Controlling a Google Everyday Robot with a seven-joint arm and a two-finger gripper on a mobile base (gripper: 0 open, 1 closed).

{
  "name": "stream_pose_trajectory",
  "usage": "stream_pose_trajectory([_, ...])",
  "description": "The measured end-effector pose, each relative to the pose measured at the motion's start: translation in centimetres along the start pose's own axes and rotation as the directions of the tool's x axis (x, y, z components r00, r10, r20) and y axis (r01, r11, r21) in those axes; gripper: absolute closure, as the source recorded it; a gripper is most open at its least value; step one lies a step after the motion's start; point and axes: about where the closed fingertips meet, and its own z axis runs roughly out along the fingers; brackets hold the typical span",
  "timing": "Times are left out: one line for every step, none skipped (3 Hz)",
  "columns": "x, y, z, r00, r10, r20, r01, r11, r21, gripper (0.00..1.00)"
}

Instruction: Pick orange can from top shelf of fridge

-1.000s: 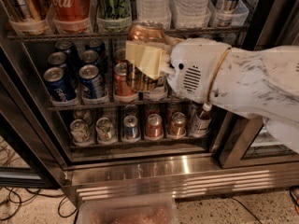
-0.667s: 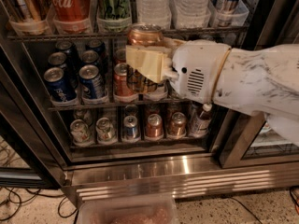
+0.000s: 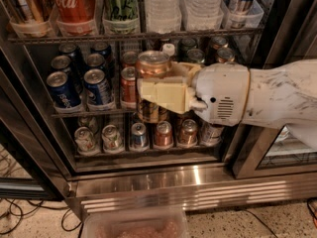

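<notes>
Camera view, nearest first: one clear tub (image 3: pixel 133 227) sits at the bottom edge, cut off. Then comes my white arm (image 3: pixel 277 95) and my gripper (image 3: pixel 151 86), squeezed tight around one orange can (image 3: pixel 152 63). My fingers (image 3: pixel 166 94) hide its writing. The can is just below the rail of the top shelf (image 3: pixel 198 32), in front of the middle rack. Deeper in the fridge (image 3: pixel 148 182), five small cans (image 3: pixel 138 135) and one bottle stand low down. Up top, one red can (image 3: pixel 74 4) reads "Cola", and its top is cut off.
</notes>
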Motion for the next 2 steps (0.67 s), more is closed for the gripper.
stream_pose_trajectory([-1.23,-1.24,-0.19,0.999,-0.009,0.031,0.007,0.9967,0.081,1.00])
stream_pose_trajectory([-1.23,-1.24,-0.19,0.999,-0.009,0.031,0.007,0.9967,0.081,1.00])
